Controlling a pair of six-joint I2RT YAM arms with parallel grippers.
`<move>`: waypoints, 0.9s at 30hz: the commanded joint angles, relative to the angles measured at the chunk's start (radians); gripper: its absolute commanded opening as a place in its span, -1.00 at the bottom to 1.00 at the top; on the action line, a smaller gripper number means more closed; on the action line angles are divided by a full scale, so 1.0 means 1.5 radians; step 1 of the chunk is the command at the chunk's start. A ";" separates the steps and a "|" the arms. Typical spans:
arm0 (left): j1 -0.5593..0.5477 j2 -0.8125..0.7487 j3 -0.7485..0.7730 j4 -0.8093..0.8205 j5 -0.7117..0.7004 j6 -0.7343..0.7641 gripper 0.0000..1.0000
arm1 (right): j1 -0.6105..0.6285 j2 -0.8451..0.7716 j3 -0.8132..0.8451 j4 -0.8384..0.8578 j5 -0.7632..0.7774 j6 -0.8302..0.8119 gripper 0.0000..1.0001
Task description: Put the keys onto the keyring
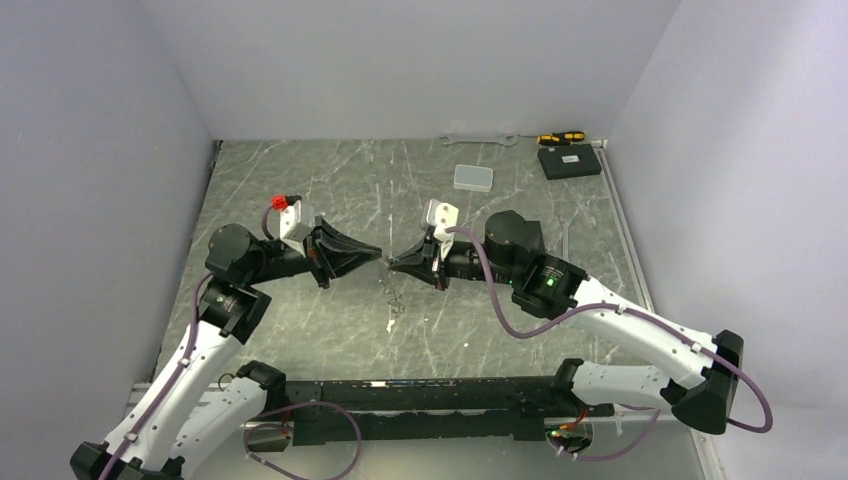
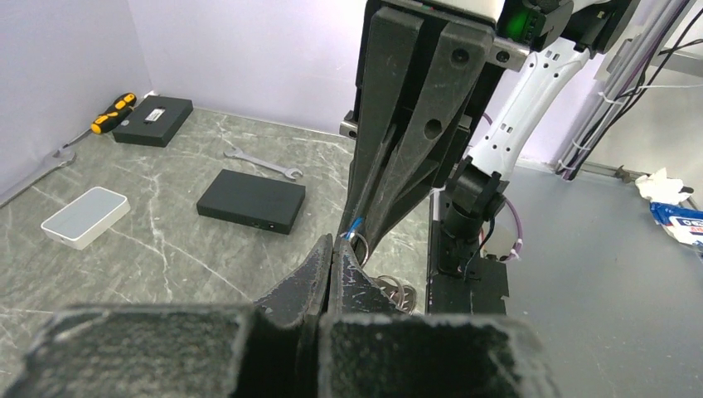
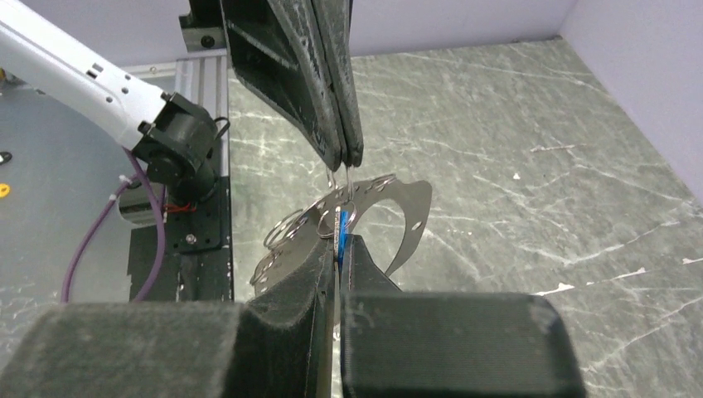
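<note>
My left gripper (image 1: 378, 252) and right gripper (image 1: 394, 265) meet tip to tip above the middle of the table. The right gripper (image 3: 340, 240) is shut on the blue key (image 3: 340, 225), held edge-on. The left gripper (image 3: 344, 162) comes in level from the left, shut on a thin wire part of the keyring (image 3: 408, 206). The keyring's flat shiny band and several small rings (image 3: 286, 228) hang below the tips. In the left wrist view the blue key (image 2: 356, 224) shows just past the shut left gripper (image 2: 334, 242). I cannot pick out the plain silvery key.
A white box (image 1: 473, 177), a black box (image 1: 569, 161), a screwdriver (image 1: 560, 137) and a wrench (image 1: 480, 141) lie at the back. Another wrench (image 1: 566, 238) lies at the right. A second flat black box (image 2: 251, 201) shows in the left wrist view.
</note>
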 commanded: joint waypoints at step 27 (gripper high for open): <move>0.001 0.004 0.026 0.000 -0.002 0.018 -1.00 | 0.003 -0.045 -0.027 -0.071 0.083 -0.035 -0.18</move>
